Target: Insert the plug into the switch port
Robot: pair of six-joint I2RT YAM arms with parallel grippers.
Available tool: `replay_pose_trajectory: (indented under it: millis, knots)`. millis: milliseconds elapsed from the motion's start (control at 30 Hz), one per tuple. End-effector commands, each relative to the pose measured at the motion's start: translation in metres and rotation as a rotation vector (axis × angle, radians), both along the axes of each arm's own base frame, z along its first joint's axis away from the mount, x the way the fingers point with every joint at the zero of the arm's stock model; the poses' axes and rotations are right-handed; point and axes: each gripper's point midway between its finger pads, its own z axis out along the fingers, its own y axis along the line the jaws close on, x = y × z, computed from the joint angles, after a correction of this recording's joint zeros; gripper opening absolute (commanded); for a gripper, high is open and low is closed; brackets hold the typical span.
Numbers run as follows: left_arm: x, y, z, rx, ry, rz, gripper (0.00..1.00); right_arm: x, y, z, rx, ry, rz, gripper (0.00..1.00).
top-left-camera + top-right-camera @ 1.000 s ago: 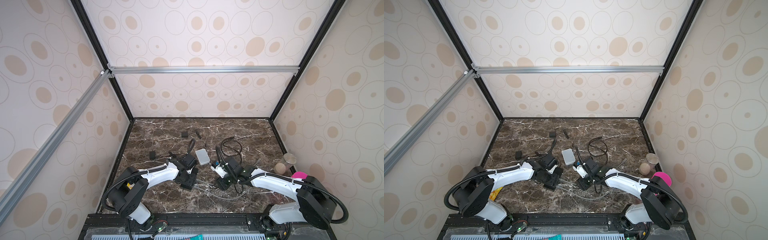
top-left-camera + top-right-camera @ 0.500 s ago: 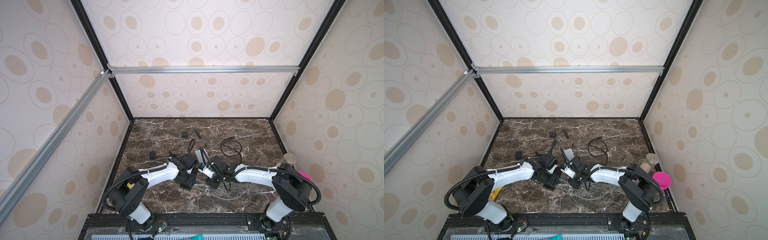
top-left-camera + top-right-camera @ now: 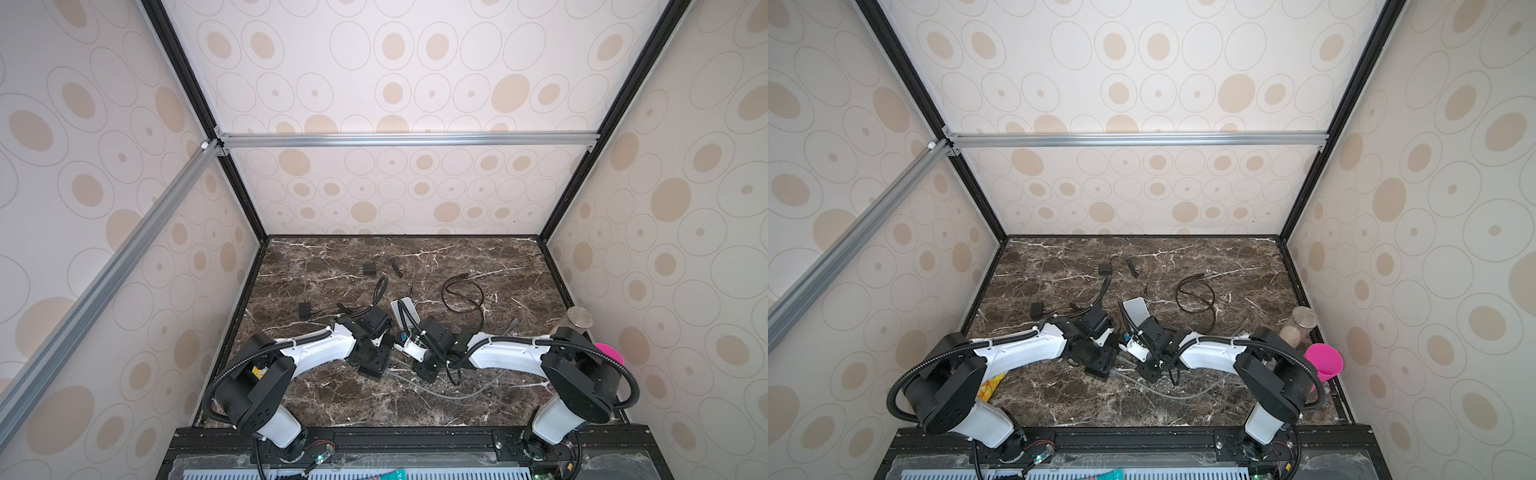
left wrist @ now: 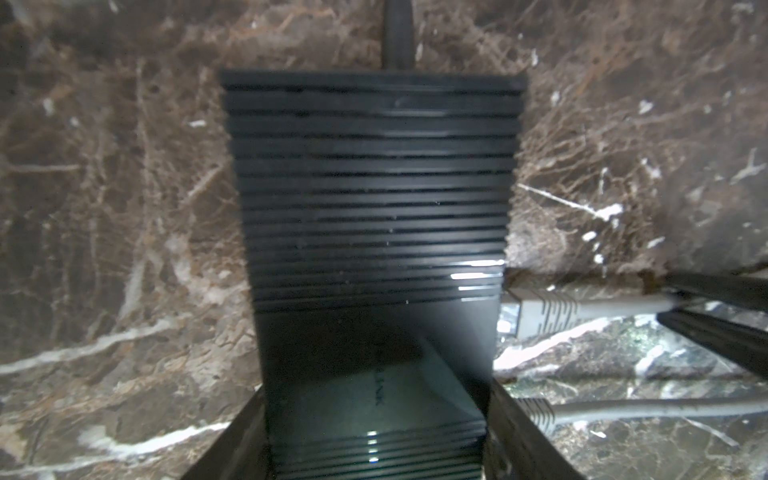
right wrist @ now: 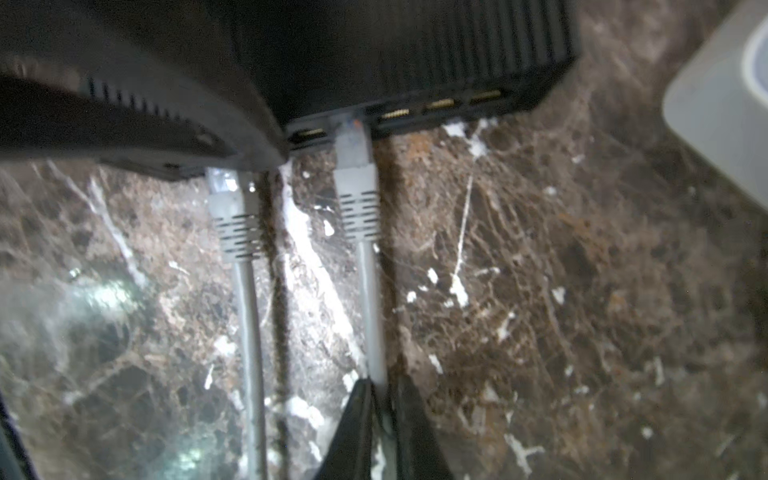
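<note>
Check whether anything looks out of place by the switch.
A second plug sits in a port of the switch. The other plug has its tip in the switch, with the right tool pinching its cable behind it.

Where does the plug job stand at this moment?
Done: left gripper braces the switch; the plug tip is at a port, seemingly partly in. In hand: right gripper pinches its cable. Remaining: push it fully home, release.

faint "Link" lettering, on switch [image 4: 374, 187] — blurred
</note>
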Motion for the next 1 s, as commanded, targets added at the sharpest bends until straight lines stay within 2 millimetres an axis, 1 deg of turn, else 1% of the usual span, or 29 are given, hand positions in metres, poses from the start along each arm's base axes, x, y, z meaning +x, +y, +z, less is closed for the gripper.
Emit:
replay_pose_trajectory:
  millis: [0,233,333,400,433,467,500,533,667,733,833,900,967]
  knots:
    - [-0.002,0.016,-0.007,0.059,0.007,0.004,0.67,0.002,-0.003,-0.004,-0.037,-0.003,-0.015,0.04]
    - [0.000,0.022,-0.004,0.057,0.004,0.026,0.67,-0.003,-0.023,-0.002,-0.048,-0.046,-0.045,0.03]
    - [0.000,0.022,-0.005,0.055,0.008,0.027,0.67,-0.002,-0.033,-0.002,-0.058,-0.074,-0.073,0.01]
    - [0.000,0.022,-0.005,0.056,0.008,0.025,0.67,-0.003,-0.034,-0.002,-0.051,-0.077,-0.083,0.00]
    - [0.001,0.021,-0.004,0.053,0.008,0.021,0.67,-0.003,-0.034,-0.002,-0.053,-0.071,-0.080,0.02]
    - [0.001,0.020,-0.003,0.050,0.008,0.020,0.67,-0.003,-0.034,-0.001,-0.055,-0.067,-0.080,0.06]
    - [0.002,0.020,-0.003,0.047,0.007,0.018,0.67,-0.003,-0.033,-0.001,-0.059,-0.060,-0.079,0.15]
    - [0.001,0.019,-0.002,0.048,0.006,0.018,0.67,-0.003,-0.030,0.001,-0.055,-0.053,-0.075,0.22]
    - [0.004,0.019,0.001,0.051,0.002,0.014,0.67,-0.005,-0.019,0.018,0.000,-0.041,-0.058,0.33]
    - [0.006,0.019,0.002,0.053,0.000,0.018,0.67,-0.009,-0.014,0.030,0.047,-0.036,-0.040,0.34]
    - [0.007,0.017,0.002,0.047,-0.002,0.015,0.67,-0.021,-0.004,0.045,0.123,-0.011,-0.006,0.33]
    - [0.007,0.016,0.001,0.048,0.000,0.015,0.67,-0.027,0.000,0.048,0.142,0.000,0.008,0.33]
    - [0.008,0.015,0.001,0.045,0.000,0.015,0.67,-0.031,0.003,0.046,0.136,0.008,0.013,0.33]
